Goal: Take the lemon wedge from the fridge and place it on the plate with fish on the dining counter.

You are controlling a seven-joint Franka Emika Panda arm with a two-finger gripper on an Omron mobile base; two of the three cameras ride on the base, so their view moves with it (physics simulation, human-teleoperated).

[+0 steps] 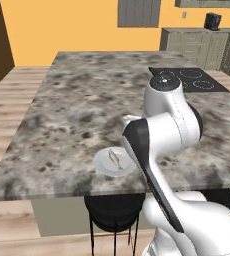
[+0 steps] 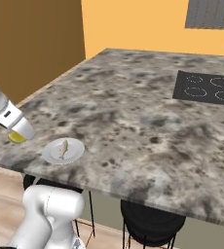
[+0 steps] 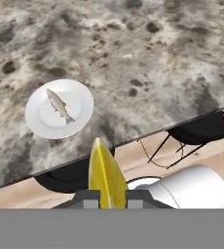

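Jaws clamped on one lemon wedge (image 3: 105, 174); one plate with fish (image 3: 59, 108) near.

Counts on and around the counter

One counter (image 1: 77, 105) with one cooktop (image 1: 192, 80) of four burners. One plate (image 1: 103, 161) carrying one fish (image 1: 115, 159). One lemon wedge (image 3: 105, 177), pinched in the one gripper (image 3: 106, 199). Two black stools (image 2: 150, 219) tucked under the counter edge. One dark appliance (image 1: 213, 21) on the far wall counter.
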